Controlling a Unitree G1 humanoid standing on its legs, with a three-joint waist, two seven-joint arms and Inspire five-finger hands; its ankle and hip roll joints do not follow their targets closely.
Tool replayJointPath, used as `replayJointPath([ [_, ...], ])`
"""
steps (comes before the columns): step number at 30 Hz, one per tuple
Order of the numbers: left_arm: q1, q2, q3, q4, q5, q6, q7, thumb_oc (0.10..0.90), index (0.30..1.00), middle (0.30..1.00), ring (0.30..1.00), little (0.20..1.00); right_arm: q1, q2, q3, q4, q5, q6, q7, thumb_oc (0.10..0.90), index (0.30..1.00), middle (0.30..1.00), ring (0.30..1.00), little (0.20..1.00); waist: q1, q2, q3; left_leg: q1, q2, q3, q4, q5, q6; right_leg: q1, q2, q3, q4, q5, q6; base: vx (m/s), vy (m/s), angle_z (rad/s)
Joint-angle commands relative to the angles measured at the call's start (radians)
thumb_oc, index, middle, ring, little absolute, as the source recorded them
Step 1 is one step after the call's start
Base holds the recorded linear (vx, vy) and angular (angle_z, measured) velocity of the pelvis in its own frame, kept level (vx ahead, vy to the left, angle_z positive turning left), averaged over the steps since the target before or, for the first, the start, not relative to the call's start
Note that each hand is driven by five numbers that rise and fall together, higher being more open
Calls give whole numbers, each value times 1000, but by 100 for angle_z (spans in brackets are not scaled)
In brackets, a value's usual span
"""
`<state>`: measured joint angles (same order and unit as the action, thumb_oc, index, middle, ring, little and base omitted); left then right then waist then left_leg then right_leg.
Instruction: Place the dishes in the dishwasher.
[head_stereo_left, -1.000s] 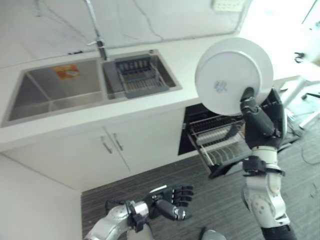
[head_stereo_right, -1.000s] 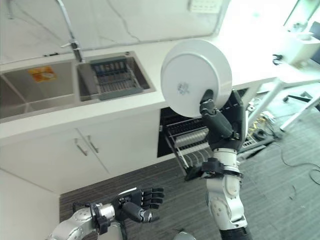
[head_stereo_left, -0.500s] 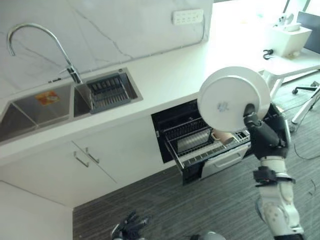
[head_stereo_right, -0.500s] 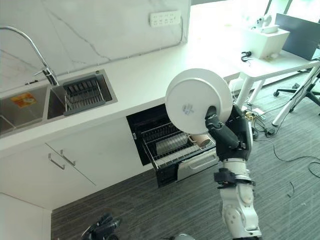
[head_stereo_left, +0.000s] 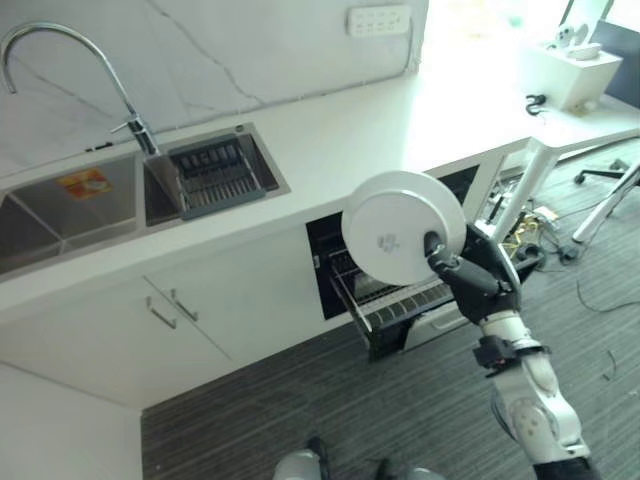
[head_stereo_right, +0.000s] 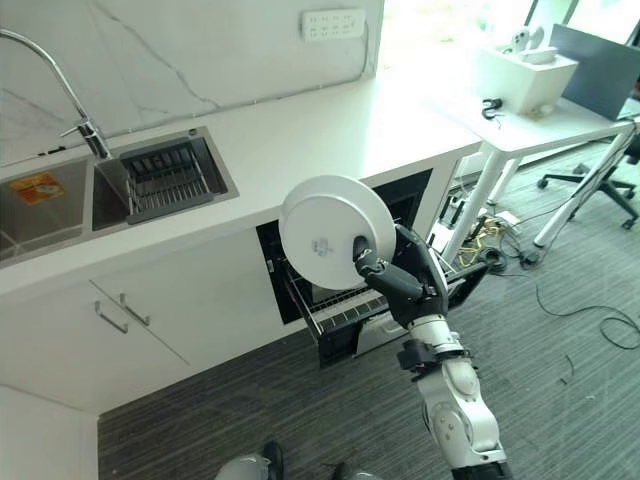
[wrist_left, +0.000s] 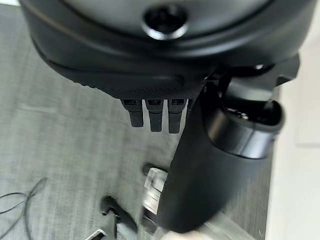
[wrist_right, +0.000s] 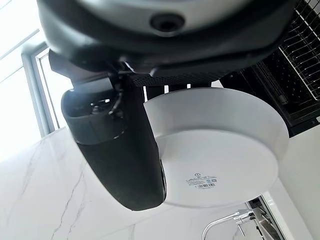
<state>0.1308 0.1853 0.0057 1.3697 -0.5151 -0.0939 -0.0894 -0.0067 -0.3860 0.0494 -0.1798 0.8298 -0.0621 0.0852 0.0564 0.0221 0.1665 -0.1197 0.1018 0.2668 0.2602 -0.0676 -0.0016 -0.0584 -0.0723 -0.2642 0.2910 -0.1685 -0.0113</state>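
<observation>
Right hand (head_stereo_left: 470, 280) holds one white plate (head_stereo_left: 402, 227) up on its edge. Its thumb is curled over the plate's back and its fingers are on the other side, so the plate sits just above the hand, with its underside facing the robot's head. In the right wrist view the plate (wrist_right: 220, 150) shows past the thumb, touching it.

Left hand (wrist_left: 165, 80) shows in its own wrist view, hanging over the grey floor (wrist_left: 60, 150). Its fingers hang nearly straight and hold nothing.

Just behind the plate is one open dishwasher (head_stereo_left: 335, 250) under the counter (head_stereo_left: 380, 125). One wire rack (head_stereo_left: 390, 300) is pulled out of it, and the plate hides most of it.

Left of the dishwasher are two white cupboard doors (head_stereo_left: 190, 310) with two handles.

On top, the counter has one sink (head_stereo_left: 90, 200) with two bowls. One dark drain basket (head_stereo_left: 215, 175) sits in the right bowl. One curved tap (head_stereo_left: 100, 70) stands behind the sink.

Far off at the right is one white desk (head_stereo_right: 560, 110) with a white box (head_stereo_right: 525, 70) on it.
</observation>
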Motion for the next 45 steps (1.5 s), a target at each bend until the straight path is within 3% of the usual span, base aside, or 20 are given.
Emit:
replayJointPath([
  [1,-42,44,-55,-34,81,-30,-10,800,900,900,900,900,-100,35,-105,-114,78,-70,50,400,300,300,300,300,-18,-11,-73,-35,-10,-54,40,-98,-35,108,-102,-65,9,-57,111,257,230,2],
  [2,-49,46,-66,-36,104,-30,-11,800,900,900,900,900,-103,40,-104,-114,80,-66,42,400,300,300,300,300,-22,-8,-76,-38,-13,-61,40,-96,-29,105,-101,-72,9,-31,115,238,246,19],
  [4,-65,49,-119,-51,146,-35,11,800,900,900,900,900,-121,63,-90,-93,88,-59,31,400,300,300,300,300,-37,11,-62,-21,-18,-83,40,-103,-10,126,-86,-91,24,99,148,209,242,20],
  [6,-75,53,-155,-68,168,-28,26,800,900,900,900,900,-128,70,-74,-90,112,-51,25,400,300,300,300,300,-51,19,-48,-16,-27,-95,40,-113,7,39,-112,-56,186,147,159,125,95,0],
  [7,-83,57,-186,-83,157,-18,53,800,900,900,900,900,-133,83,-58,-82,109,-51,32,400,300,300,300,300,-53,11,-39,-11,-30,-97,40,-125,8,-3,-145,-53,140,179,159,111,-115,-9],
  [9,-95,68,-188,-91,138,-4,66,800,900,900,900,900,-131,93,-52,-81,102,-53,28,400,300,300,300,300,-53,-3,-32,-2,-22,-98,40,-135,-5,4,-159,-55,9,205,168,92,-263,-16],
  [11,-107,82,-179,-100,134,19,72,800,900,900,900,900,-134,88,-51,-80,115,-69,27,400,300,300,300,300,-51,-42,-24,5,-25,-84,40,-148,-18,-74,-230,-7,9,174,178,79,-414,-17],
  [13,-102,101,-177,-114,147,37,77,800,900,900,900,900,-142,83,-47,-75,111,-86,-9,400,300,300,300,300,-51,-67,-21,19,-23,-99,40,-170,-25,-146,-273,41,9,220,201,149,-534,-10],
  [15,-96,114,-172,-133,144,64,91,800,900,900,900,900,-138,87,-41,-89,105,-89,-16,400,300,300,300,300,-54,-80,-16,27,-15,-122,40,-187,-23,-181,-285,64,9,250,218,155,-558,15],
  [18,-83,109,-148,-118,135,59,91,800,900,900,900,900,-122,88,-37,-94,55,-86,-64,400,300,300,300,300,-44,-78,-24,22,36,-124,40,-166,-48,-163,-273,23,9,156,218,91,-464,38],
  [20,-60,84,-111,-108,73,46,80,800,900,900,900,900,-129,74,-50,-65,62,-76,-68,400,300,300,300,300,-48,-69,-38,9,119,-99,40,-122,-91,-144,-234,-4,9,98,186,65,-462,21],
  [23,-27,43,-70,-108,115,22,58,800,900,900,900,900,-120,50,-85,-39,-35,-73,-85,400,300,300,300,300,-52,-49,-42,-21,227,-61,40,-50,-140,-116,-187,-41,9,59,144,66,-311,33],
  [25,-20,26,-62,-112,93,18,53,800,900,900,900,900,-116,21,-106,-43,-97,-78,-132,400,300,300,300,300,-55,-37,-34,-31,268,-19,40,-24,-153,-95,-174,-62,9,39,136,28,-188,36],
  [27,-19,8,-45,-99,103,2,42,800,900,900,900,900,-111,-18,-126,-42,-204,-88,-171,400,300,300,300,300,-67,-25,-28,-44,318,80,40,10,-164,-75,-187,-113,9,23,134,28,-111,49],
  [29,-15,6,-45,-85,123,-10,30,800,900,900,900,900,-95,-57,-144,-53,-333,-107,-223,400,300,300,300,300,-82,-15,-26,-32,347,132,40,10,-188,-47,-201,-144,9,0,147,123,-14,71],
  [36,-14,2,-70,-84,221,6,35,800,900,900,900,900,-137,-177,-115,-35,-810,-139,-393,400,300,300,300,300,-53,16,-56,-31,268,71,40,-15,-171,-31,-241,-130,9,4,160,112,97,18],
  [44,-7,23,-63,-89,299,24,50,800,900,900,900,900,-201,-231,-24,35,-1168,-128,-519,400,300,300,300,300,-3,11,-75,-15,222,34,40,-54,-165,-8,-285,-155,9,13,192,117,56,25],
  [45,-8,30,-52,-92,305,32,53,800,900,900,900,900,-216,-246,8,64,-1271,-123,-549,400,300,300,300,300,9,4,-76,-15,211,25,40,-63,-160,-8,-290,-161,9,16,195,95,41,18],
])
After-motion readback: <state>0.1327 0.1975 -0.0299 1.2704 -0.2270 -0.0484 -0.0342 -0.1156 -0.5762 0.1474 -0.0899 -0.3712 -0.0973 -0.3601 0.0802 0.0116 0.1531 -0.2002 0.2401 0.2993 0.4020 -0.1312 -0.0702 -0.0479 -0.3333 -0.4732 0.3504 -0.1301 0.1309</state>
